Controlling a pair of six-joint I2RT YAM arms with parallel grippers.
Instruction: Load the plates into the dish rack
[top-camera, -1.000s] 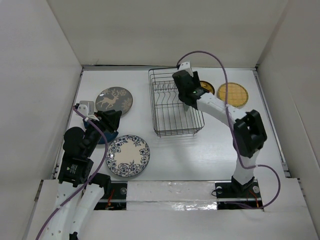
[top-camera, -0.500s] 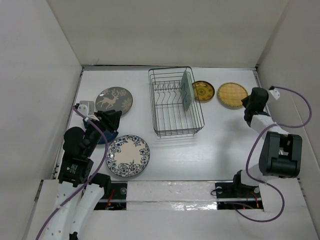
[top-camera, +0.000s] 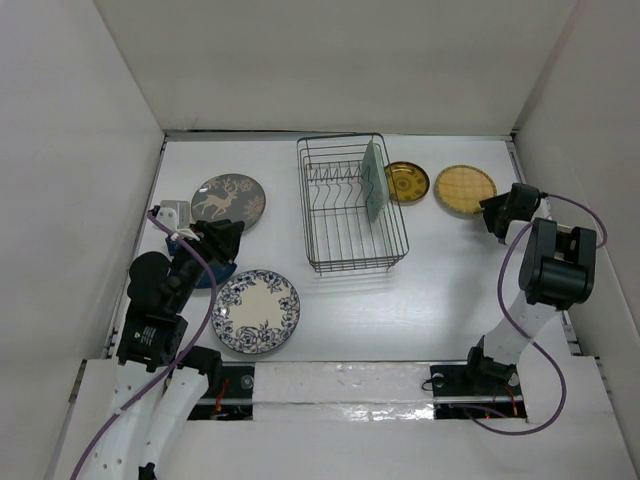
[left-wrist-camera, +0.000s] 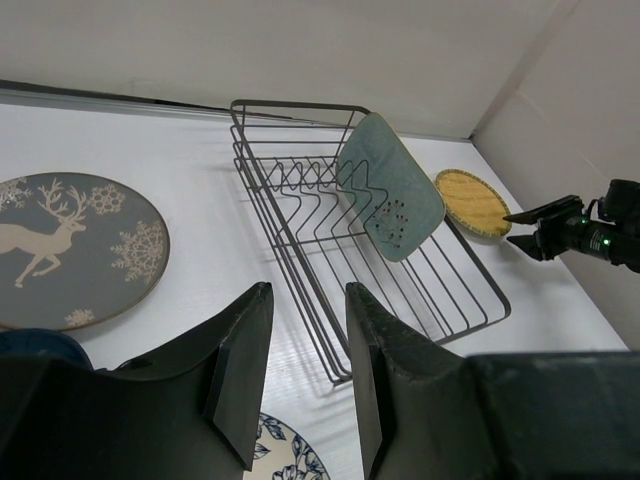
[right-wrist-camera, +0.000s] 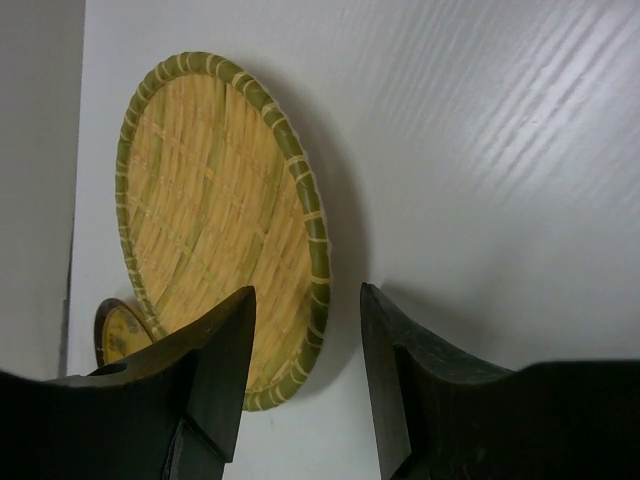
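Observation:
The dark wire dish rack (top-camera: 355, 267) stands at the table's middle back, with the pale green plate (top-camera: 373, 180) upright in its right side. The amber plate (top-camera: 407, 181) and the yellow round plate (top-camera: 465, 189) lie right of it. My right gripper (top-camera: 490, 215) is open, low at the yellow plate's right rim (right-wrist-camera: 318, 262), one finger over the plate and one over the table. My left gripper (top-camera: 222, 240) is open and empty above the dark blue plate (top-camera: 203, 274). The deer plate (top-camera: 228, 200) and the floral plate (top-camera: 256, 310) lie flat at the left.
White walls close in the table on the left, back and right. In the left wrist view the rack (left-wrist-camera: 295, 102), the green plate (left-wrist-camera: 395, 190), the deer plate (left-wrist-camera: 70, 250) and the right gripper (left-wrist-camera: 560, 228) show ahead of my left fingers.
My right arm has swung from the rack to the right and down to the yellow plate, leaving the green plate standing in the rack. The left arm has not moved.

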